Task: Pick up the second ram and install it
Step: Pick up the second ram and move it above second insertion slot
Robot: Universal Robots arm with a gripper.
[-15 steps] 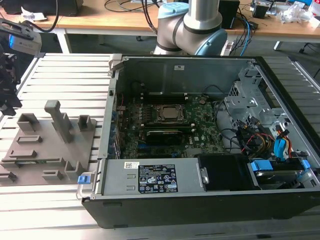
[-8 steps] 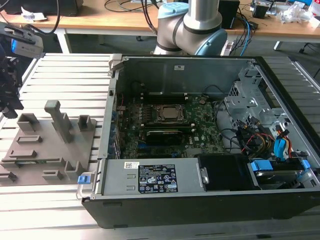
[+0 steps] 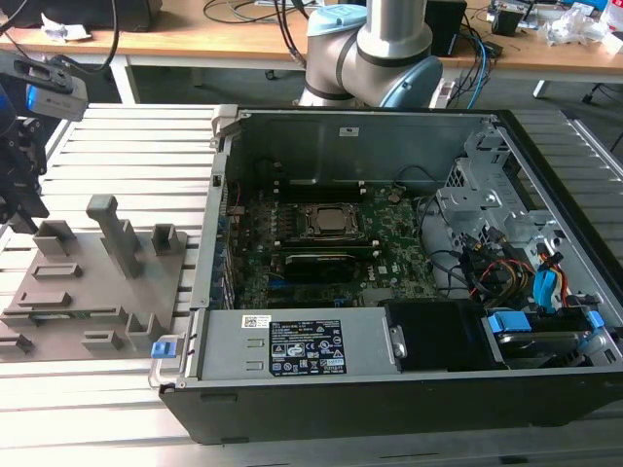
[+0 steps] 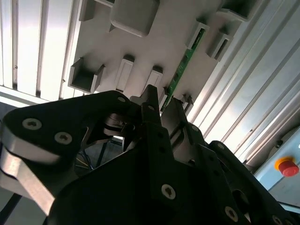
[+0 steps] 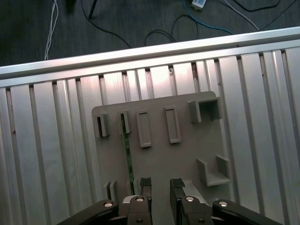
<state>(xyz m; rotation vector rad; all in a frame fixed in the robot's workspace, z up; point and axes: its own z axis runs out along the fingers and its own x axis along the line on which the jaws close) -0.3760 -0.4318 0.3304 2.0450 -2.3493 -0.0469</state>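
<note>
1. Green and narrow, the second ram [image 5: 127,154] stands on its long edge in a slot of the grey fixture block [image 5: 187,157], running between small raised posts at either end.
2. The fixture block lies flat on the ribbed aluminium desk [image 5: 47,154]. In the exterior view it sits towards that view's left, beside the open computer case [image 3: 389,389] but apart from it.
3. The pincer [image 5: 161,185] hangs above the fixture block with its two dark fingers [image 5: 145,183] spread apart and nothing between them.
4. In the first wrist view the ram is just beside the nearer finger, outside the gap. In the second wrist view the ram's near end [image 4: 169,86] lies close to the fingertips.
5. Inside the case the large green motherboard [image 3: 389,253] lies exposed, with the arm's base [image 3: 370,49] standing behind the case.
</note>
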